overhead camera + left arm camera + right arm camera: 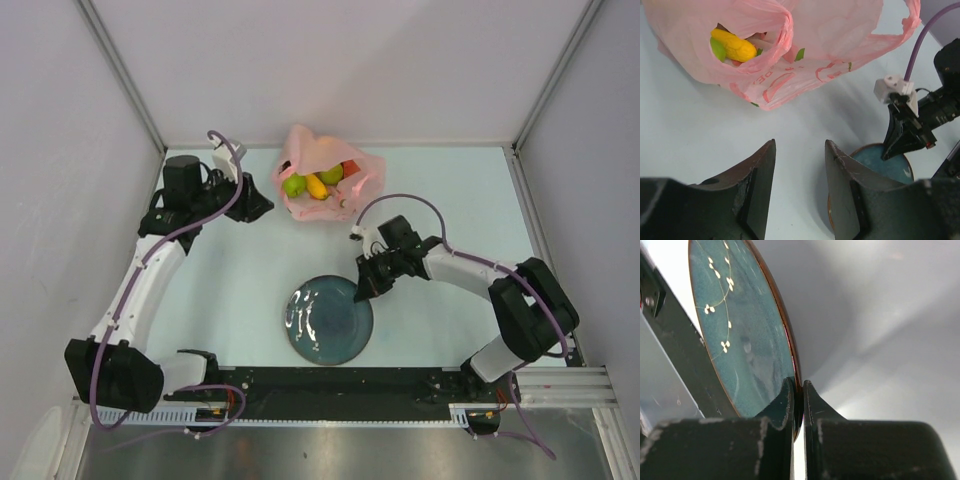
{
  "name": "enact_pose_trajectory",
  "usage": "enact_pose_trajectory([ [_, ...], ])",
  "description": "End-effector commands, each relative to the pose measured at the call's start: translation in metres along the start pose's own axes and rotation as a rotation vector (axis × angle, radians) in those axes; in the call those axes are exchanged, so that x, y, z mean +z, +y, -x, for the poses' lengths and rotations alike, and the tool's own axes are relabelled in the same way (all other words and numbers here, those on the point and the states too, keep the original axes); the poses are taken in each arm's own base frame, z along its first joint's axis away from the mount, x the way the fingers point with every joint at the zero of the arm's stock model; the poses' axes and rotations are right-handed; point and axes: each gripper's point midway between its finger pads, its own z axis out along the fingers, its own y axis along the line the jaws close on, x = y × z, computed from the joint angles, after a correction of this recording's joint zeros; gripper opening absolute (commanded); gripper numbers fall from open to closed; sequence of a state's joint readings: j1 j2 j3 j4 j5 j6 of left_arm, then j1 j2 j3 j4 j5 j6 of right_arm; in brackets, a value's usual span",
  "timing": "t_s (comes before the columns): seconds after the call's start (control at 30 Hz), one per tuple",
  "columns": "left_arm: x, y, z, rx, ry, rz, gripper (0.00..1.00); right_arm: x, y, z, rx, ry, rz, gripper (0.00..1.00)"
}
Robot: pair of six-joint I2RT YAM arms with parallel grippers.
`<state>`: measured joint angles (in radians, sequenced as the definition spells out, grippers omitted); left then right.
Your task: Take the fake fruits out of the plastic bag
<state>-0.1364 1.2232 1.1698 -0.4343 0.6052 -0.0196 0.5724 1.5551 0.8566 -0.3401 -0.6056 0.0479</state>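
The pink plastic bag lies at the back of the table with its mouth open. Inside show fake fruits: a green apple, a yellow piece, a green pear and a red piece. The left wrist view shows the bag with the yellow fruit in its opening. My left gripper hovers just left of the bag, open and empty. My right gripper is shut on the rim of the dark plate, the rim pinched between its fingers.
The blue-glazed plate with a brown rim lies at the near centre of the table, also seen in the left wrist view as the plate. White walls enclose the table at back and sides. A black rail runs along the near edge.
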Motion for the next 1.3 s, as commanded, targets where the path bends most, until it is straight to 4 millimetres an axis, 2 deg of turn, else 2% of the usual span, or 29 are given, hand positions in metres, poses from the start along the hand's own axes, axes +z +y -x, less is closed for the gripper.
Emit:
enact_pose_trajectory([
  [0.0,-0.011,-0.005,0.009,0.003,-0.058,-0.001,0.5,0.014,-0.008,-0.033,-0.163,0.155,-0.089,0.0],
  [0.3,-0.019,-0.007,0.004,0.001,-0.073,0.006,0.5,0.038,0.014,-0.023,-0.303,0.187,-0.085,0.0],
  [0.43,-0.022,-0.007,0.007,-0.006,-0.085,0.008,0.5,0.047,0.014,-0.009,-0.318,0.168,-0.095,0.0],
  [0.57,-0.022,-0.006,0.004,-0.014,-0.079,0.006,0.51,0.055,0.002,0.0,-0.299,0.172,-0.126,0.0],
  [0.8,-0.02,-0.007,-0.004,-0.034,-0.062,-0.008,0.51,0.055,-0.048,0.042,-0.208,0.107,-0.216,0.0],
  [0.97,-0.017,-0.006,-0.003,-0.041,-0.057,-0.016,0.52,0.059,-0.064,0.056,-0.197,0.091,-0.255,0.0],
  [1.1,-0.014,-0.007,0.0,-0.04,-0.059,-0.036,0.52,0.057,-0.069,0.058,-0.198,0.085,-0.289,0.01],
  [1.2,-0.012,-0.008,0.005,-0.036,-0.066,-0.05,0.58,0.043,-0.057,0.072,-0.232,0.044,-0.299,0.42],
  [1.23,-0.013,-0.008,0.01,-0.025,-0.077,-0.046,0.65,0.036,-0.049,0.073,-0.247,0.043,-0.283,0.59],
  [1.27,-0.011,-0.006,0.011,-0.019,-0.079,-0.041,0.72,0.022,-0.032,0.085,-0.278,-0.002,-0.264,0.64],
])
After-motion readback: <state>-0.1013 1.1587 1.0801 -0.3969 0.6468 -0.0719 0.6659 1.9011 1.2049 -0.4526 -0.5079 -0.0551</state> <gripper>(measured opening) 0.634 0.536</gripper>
